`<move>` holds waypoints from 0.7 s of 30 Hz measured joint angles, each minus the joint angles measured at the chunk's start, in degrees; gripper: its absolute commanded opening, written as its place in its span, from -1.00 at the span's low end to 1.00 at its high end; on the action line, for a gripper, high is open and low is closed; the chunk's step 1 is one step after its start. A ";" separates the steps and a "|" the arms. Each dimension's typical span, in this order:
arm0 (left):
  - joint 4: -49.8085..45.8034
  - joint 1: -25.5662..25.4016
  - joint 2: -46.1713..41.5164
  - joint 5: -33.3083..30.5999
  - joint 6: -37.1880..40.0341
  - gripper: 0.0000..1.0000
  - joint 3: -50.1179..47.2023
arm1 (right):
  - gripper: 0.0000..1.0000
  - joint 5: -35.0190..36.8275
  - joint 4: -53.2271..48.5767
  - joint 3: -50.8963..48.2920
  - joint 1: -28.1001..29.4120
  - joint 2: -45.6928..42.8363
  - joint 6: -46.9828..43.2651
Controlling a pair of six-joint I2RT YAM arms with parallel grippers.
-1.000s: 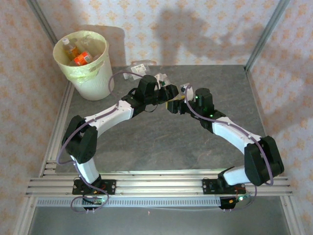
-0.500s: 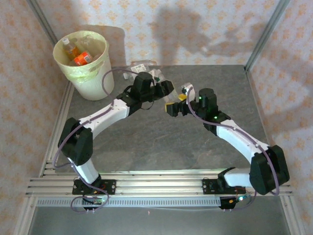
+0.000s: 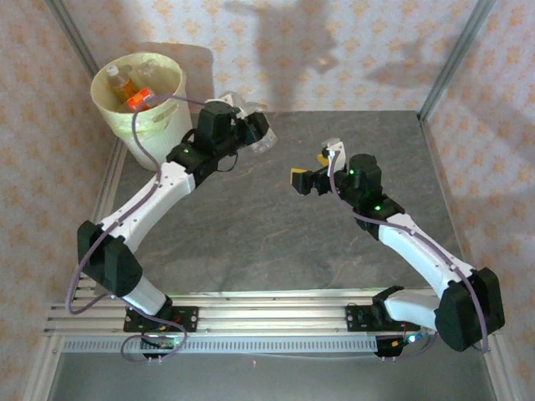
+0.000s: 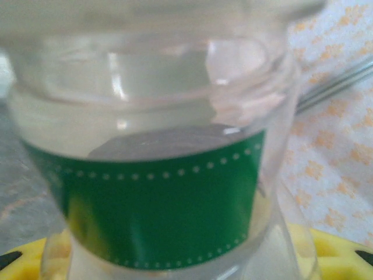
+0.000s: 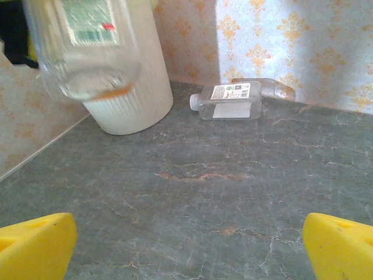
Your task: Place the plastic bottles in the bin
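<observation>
Left wrist view: left claw (image 4: 186, 269) clamped on a clear green-labelled bottle (image 4: 157, 175), with its yellow pads (image 4: 26, 256) showing low at either side of the bottle. The picture is blurred, so the exact contact points cannot be confirmed. Top external view: the bin (image 3: 155, 142) stands near this claw, to its left, with at least two orange-marked bottles (image 3: 142, 98) inside. Right claw (image 3: 312, 170) has its jaws wide apart with nothing between them, and hovers over the grey table (image 3: 276, 242). Ahead of the right claw, well apart from it, one clear white-labelled bottle (image 5: 230, 100) lies on its side near the bin's base.
</observation>
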 measured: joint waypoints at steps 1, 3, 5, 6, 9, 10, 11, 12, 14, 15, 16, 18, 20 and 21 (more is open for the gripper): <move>-1.79 0.15 -0.17 -2.12 0.79 0.09 1.70 | 0.98 0.11 0.00 0.00 0.00 -0.39 -0.02; -6.91 0.57 -0.20 -8.09 2.56 0.08 7.06 | 0.98 0.17 0.00 0.00 0.00 -1.33 -0.09; -10.62 1.18 -0.28 -13.44 4.20 0.08 11.85 | 0.98 0.17 -0.07 0.00 0.00 -2.10 -0.31; -11.80 1.60 -0.46 -15.82 5.07 0.08 13.77 | 0.98 0.20 -0.15 0.02 0.00 -2.40 -0.46; -13.68 3.08 -1.46 -21.57 7.63 0.08 16.90 | 0.99 0.20 -1.62 0.22 0.00 -3.10 -1.29; -14.05 3.52 -1.77 -23.10 8.35 0.08 17.33 | 0.98 0.13 -2.08 0.24 0.00 -3.32 -1.62; -14.49 4.07 -1.99 -24.79 9.14 0.09 17.84 | 0.98 -0.07 -2.64 0.24 0.00 -3.65 -2.08; -14.60 4.57 -2.19 -26.27 9.92 0.09 18.18 | 0.98 -0.26 -3.06 0.24 0.00 -4.04 -2.54; -14.58 5.64 -2.23 -28.65 11.13 0.09 18.82 | 0.99 -0.59 -3.69 0.24 0.00 -4.94 -3.30; -14.49 6.36 -2.23 -29.42 11.69 0.09 18.88 | 0.98 -0.70 -3.98 0.24 0.00 -5.46 -3.67; -14.47 7.04 -2.27 -29.97 12.00 0.09 18.88 | 0.98 -0.70 -4.31 0.24 0.00 -5.88 -3.93; -14.27 9.11 -2.27 -30.32 12.44 0.09 18.88 | 0.98 -0.70 -5.09 0.24 0.00 -6.69 -4.28; -13.79 11.50 -2.14 -30.49 12.90 0.09 18.93 | 0.98 -0.79 -5.97 0.24 0.00 -7.28 -4.48; -13.51 13.07 -1.75 -30.45 13.11 0.10 19.32 | 0.98 -0.96 -6.27 0.24 0.00 -7.56 -4.61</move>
